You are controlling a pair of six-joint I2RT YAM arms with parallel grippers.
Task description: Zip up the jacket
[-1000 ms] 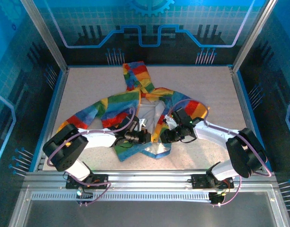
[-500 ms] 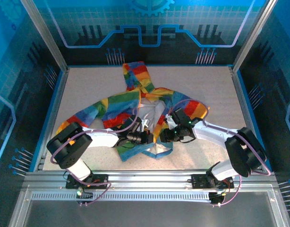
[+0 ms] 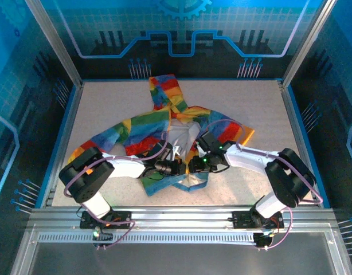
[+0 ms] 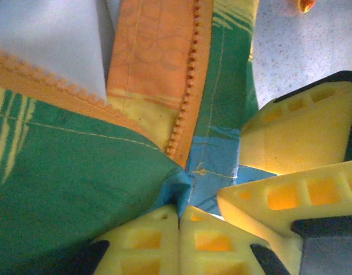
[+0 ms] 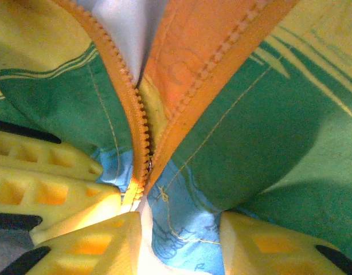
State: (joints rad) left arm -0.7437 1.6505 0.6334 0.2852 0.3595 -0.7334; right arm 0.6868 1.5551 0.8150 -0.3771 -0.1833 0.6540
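1. Top external view: jacket (image 3: 147, 123) is lying flat and front-up on table (image 3: 107, 97). Its hood is pointing away from the zipper foot (image 5: 144, 169), and its sleeves are spreading out to either side of it.
2. Front is standing open. White lining (image 3: 184, 137) is showing just above the zipper foot, and in both wrist views the two orange tooth rows (image 4: 187, 86) are splitting apart right from the foot. Judging nothing is zipped yet.
3. What's looking done: both front edges are meeting at the zipper foot. A small metal bit (image 5: 148, 165) is sitting right there; can't tell if it's slider or pin, or whether it's seated.
4. What's looking left: joining the two rows at the zipper foot, then the whole pull up and away from it toward the hood.
5. Left gripper (image 3: 176, 167): fingers (image 4: 156, 235) are pressing fully together, pinching the blue hem (image 4: 213, 166) just below the zipper foot.
6. Right gripper (image 3: 192, 166): fingers (image 5: 262, 243) are standing partway apart, with a blue hem corner lying between them just beside the zipper foot. Light is showing between one pad and the cloth, so judging it isn't clamping.
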